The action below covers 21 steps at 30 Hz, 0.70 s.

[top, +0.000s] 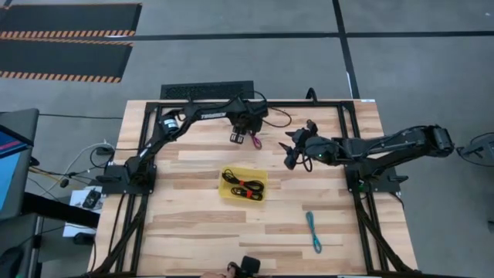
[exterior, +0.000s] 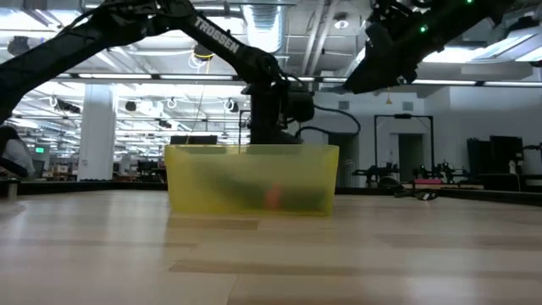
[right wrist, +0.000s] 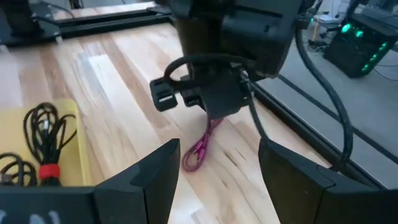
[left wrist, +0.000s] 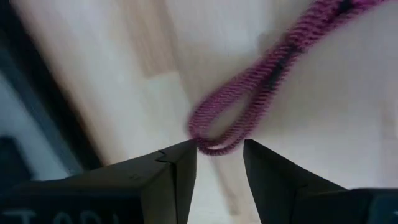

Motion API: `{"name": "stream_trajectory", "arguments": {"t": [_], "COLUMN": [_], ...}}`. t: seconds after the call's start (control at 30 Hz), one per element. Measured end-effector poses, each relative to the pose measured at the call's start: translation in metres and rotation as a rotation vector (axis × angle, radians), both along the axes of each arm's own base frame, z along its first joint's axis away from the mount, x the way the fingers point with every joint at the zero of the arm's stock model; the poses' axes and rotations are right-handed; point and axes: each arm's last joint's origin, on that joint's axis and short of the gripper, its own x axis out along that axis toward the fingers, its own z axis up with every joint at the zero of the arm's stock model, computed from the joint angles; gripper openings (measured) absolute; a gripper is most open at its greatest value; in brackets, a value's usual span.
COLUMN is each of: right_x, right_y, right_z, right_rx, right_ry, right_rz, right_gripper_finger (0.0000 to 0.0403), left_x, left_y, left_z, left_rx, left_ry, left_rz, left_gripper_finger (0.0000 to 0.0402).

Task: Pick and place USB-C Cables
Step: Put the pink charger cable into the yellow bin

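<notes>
Reaching for the maroon cable (top: 255,141) on the worktop (top: 201,224).
The left gripper (left wrist: 219,163) hangs over its looped end, fingers apart. The cable is soft and light; pinch the loop. The right gripper (right wrist: 219,163) waits nearby, fingers apart.

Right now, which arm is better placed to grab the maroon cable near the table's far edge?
Left. The left gripper is directly at the maroon cable, open, its loop just past the fingertips. The right gripper is open but farther off.
</notes>
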Motion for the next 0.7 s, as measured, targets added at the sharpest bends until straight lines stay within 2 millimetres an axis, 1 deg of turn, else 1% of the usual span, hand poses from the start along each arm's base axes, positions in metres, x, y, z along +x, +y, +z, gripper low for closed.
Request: {"name": "stream_trajectory", "arguments": {"t": [0.1, 0.23, 0.47, 0.7], "right_x": [-0.001, -0.002, -0.002, -0.002], "right_y": [0.000, 0.000, 0.000, 0.000], "right_z": [-0.004, -0.007, -0.008, -0.008], "right_rx": [0.001, 0.002, 0.012, 0.013], "right_ry": [0.013, 0.008, 0.010, 0.010], "right_rz": [-0.003, -0.003, -0.009, -0.009], "right_gripper_finger": [0.0244, 0.0244, 0.0244, 0.0244], "left_x": [0.005, 0.006, 0.007, 0.015], "left_y": [-0.004, -0.010, -0.014, -0.031], "left_z": [0.004, 0.003, 0.003, 0.004], "left_rx": [0.007, -0.013, 0.001, 0.009], "left_ry": [-0.009, 0.012, 0.036, 0.051], "left_rz": [-0.054, -0.129, -0.158, -0.261], "left_gripper_finger": [0.0123, 0.0123, 0.0122, 0.0103]}}
